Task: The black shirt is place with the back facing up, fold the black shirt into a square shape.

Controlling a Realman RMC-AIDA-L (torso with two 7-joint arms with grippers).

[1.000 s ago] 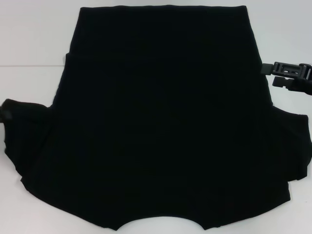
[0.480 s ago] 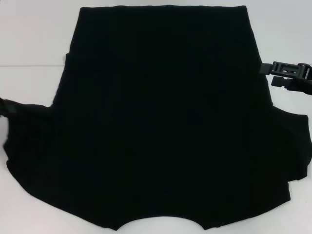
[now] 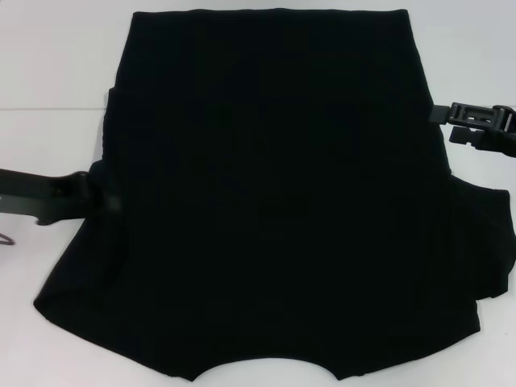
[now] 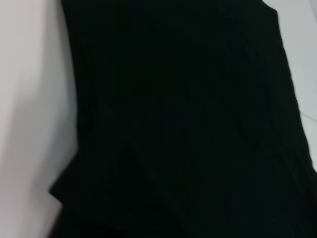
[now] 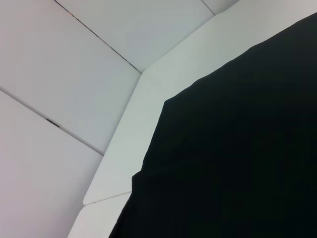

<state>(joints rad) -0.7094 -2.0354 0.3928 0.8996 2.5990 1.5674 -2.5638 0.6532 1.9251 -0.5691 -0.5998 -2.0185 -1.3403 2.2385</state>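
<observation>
The black shirt (image 3: 274, 185) lies spread on the white table (image 3: 48, 72), with its curved neckline (image 3: 266, 372) at the near edge. My left gripper (image 3: 109, 200) reaches in from the left at mid height and is shut on the shirt's left sleeve, which is drawn in over the body. The right sleeve (image 3: 484, 242) still spreads outward. My right gripper (image 3: 442, 121) sits at the shirt's right edge, toward the far side. Black cloth (image 4: 188, 124) fills the left wrist view. The right wrist view shows a corner of the shirt (image 5: 237, 158) on the table.
White tabletop (image 3: 40, 266) lies bare to the left of the shirt and behind its far hem. White wall panels (image 5: 74, 74) rise beyond the table's edge in the right wrist view.
My left gripper has moved rightward from the far left edge, carrying the left sleeve in over the shirt's body. The right gripper has stayed still.
</observation>
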